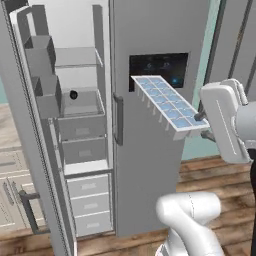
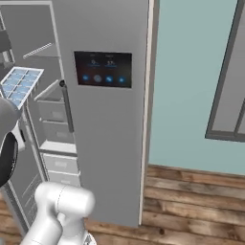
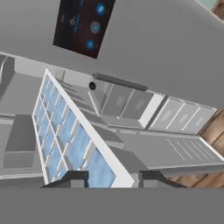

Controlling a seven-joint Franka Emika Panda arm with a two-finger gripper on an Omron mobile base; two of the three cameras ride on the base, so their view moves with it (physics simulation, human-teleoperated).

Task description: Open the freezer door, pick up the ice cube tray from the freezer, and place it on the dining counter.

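**Ice cube tray held clear of the open freezer**

The gripper (image 1: 202,119) clamps one short end of the ice cube tray (image 1: 167,103), carried in open air before the touchscreen door (image 1: 159,68). At nine o'clock the freezer (image 1: 82,125) stands open, its freezer door (image 1: 27,150) swung wide. A small black round object (image 1: 73,94) sits on a shelf inside. The tray's gripped end is partly hidden.

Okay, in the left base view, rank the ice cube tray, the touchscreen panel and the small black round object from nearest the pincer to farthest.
1. Ice cube tray, held in the pincer.
2. Touchscreen panel, on the closed door behind the tray.
3. Small black round object, far left on a freezer shelf.
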